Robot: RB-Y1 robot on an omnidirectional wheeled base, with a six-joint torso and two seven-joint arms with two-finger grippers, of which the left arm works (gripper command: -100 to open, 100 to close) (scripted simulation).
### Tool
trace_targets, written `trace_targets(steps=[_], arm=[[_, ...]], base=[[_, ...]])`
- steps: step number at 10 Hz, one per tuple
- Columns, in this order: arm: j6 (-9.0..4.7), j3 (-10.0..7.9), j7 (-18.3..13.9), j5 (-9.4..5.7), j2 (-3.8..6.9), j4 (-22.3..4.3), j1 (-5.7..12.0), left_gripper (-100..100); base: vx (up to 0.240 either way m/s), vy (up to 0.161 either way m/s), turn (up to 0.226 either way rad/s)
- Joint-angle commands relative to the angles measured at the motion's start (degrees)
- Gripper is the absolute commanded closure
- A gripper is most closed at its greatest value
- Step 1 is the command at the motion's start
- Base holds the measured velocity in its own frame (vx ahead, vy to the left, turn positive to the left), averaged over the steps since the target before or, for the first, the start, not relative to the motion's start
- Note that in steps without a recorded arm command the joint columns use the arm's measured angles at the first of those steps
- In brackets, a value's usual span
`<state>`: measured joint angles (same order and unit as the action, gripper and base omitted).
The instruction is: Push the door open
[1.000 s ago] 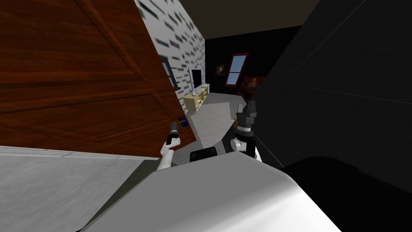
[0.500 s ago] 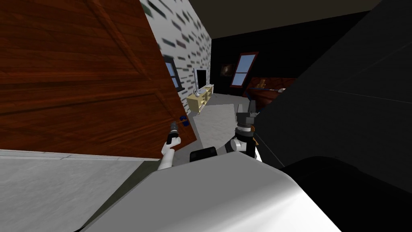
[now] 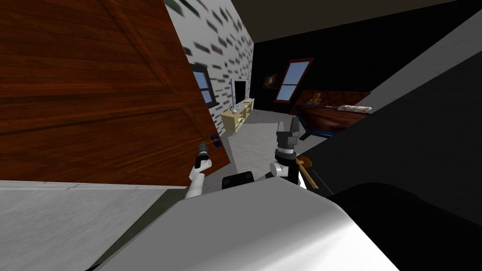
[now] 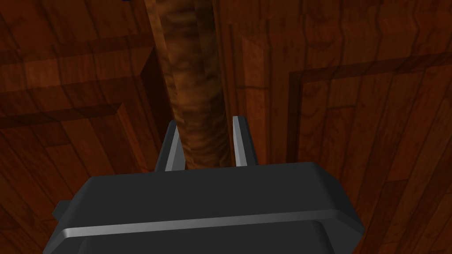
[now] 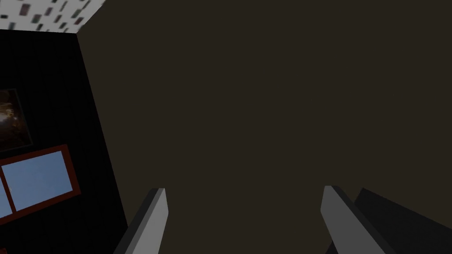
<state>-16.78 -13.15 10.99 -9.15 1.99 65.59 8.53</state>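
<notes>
I've turned; door stands upright, ajar.

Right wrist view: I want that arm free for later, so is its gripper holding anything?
No, the right gripper has its fingers standing wide apart with nothing between them.

From the head, the scene is viewed slightly downward, rolled. The wooden door is faced very closely from the left wrist; a red-framed window is shared by the head and right wrist views.
</notes>
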Motion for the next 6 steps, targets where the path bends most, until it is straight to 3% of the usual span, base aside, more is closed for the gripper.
trace_targets(steps=[1,6], arm=[[-0.89,-1.68,1.2,-0.66,0.28,-0.74,0.69,100],[-1.2,-3.13,4.13,-2.25,-2.14,-1.45,1.56,100]], base=[[0.123,-0.044,0.11],[0.156,-0.084,0.144]])
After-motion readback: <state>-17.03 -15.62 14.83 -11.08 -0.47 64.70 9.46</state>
